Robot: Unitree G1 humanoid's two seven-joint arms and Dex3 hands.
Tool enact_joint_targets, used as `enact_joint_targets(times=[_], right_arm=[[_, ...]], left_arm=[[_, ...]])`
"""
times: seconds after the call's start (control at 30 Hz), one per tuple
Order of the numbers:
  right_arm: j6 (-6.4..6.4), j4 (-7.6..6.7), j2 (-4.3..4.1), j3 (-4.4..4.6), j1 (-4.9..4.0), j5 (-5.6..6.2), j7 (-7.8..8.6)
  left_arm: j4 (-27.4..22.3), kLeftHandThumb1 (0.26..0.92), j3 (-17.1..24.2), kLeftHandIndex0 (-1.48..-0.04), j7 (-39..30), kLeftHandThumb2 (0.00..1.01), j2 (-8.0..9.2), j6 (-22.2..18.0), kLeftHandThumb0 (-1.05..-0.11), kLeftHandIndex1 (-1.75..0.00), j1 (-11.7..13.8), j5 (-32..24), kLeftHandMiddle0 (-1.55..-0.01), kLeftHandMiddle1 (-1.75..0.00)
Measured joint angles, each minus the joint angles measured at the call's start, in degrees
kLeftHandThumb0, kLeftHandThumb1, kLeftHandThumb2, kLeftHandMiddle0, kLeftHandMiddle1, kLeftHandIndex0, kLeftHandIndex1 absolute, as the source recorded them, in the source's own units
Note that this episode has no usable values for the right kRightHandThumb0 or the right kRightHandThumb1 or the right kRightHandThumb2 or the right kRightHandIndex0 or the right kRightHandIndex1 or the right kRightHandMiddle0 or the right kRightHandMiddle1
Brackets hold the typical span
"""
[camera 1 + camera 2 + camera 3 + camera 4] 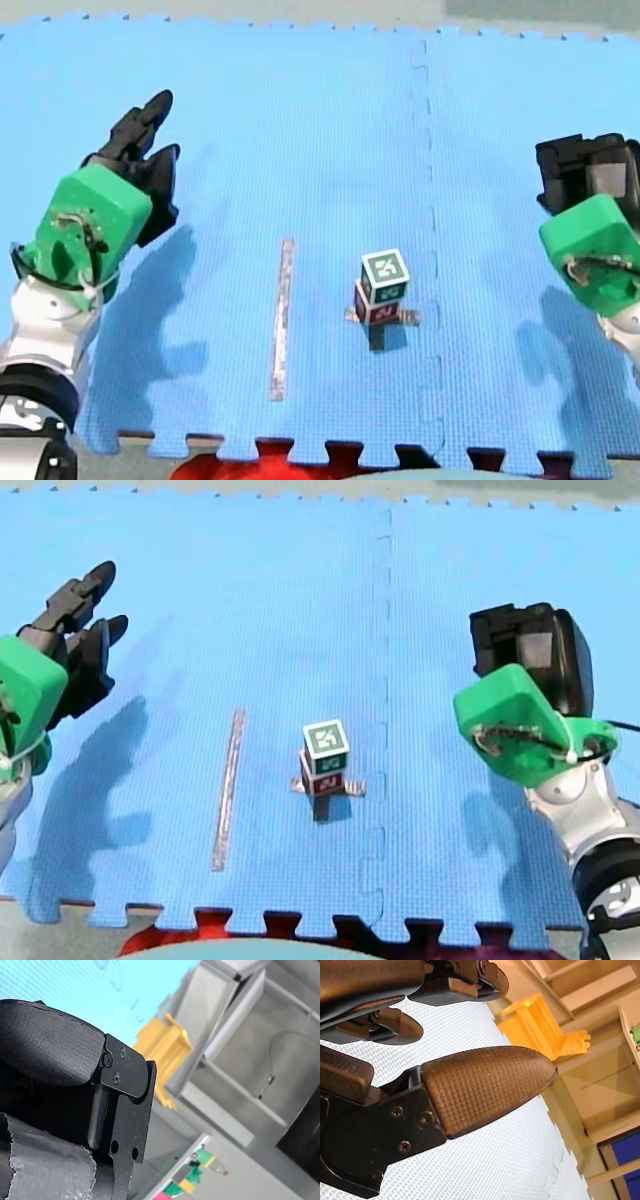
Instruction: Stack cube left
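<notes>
A green cube (385, 275) with a white marker on top sits stacked on a red cube (377, 311) near the middle of the blue foam mat (300, 130). Both cubes stand free, and no hand touches them. My left hand (148, 150) is raised over the mat's left side, far from the stack, open and holding nothing. My right hand (588, 172) hovers at the mat's right edge, also well away from the stack, with nothing seen in it.
A thin grey strip (281, 318) lies on the mat left of the stack. A puzzle seam (432, 200) runs front to back just right of the cubes. The mat's jagged front edge (300, 445) is close below, with something red (270, 465) beyond it.
</notes>
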Motion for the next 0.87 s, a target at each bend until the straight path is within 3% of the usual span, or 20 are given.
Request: enact_joint_targets(times=[0.3, 0.57, 0.87], right_arm=[[-0.56, 0.08, -0.09, 0.02, 0.67, 0.18, -0.33], [-1.50, 0.11, -0.79, -0.15, 1.78, 0.29, -0.88], [-2.06, 0.23, -0.81, -0.07, 2.42, 0.15, -1.97]], left_arm=[[-0.2, 0.921, 0.7, -0.17, -2.1, 0.87, -0.04, -1.5, -1.048, 0.00, 0.5, -0.2, -0.37, -0.01], [-0.4, 0.921, 1.6, -0.17, -4.9, 0.88, -0.26, -2.3, -1.048, 0.00, 1.4, -1.5, -0.37, -0.01], [-0.4, 0.921, 2.8, -0.17, -7.3, 0.88, -0.32, -2.1, -1.048, 0.00, 1.6, -2.8, -0.37, -0.01]])
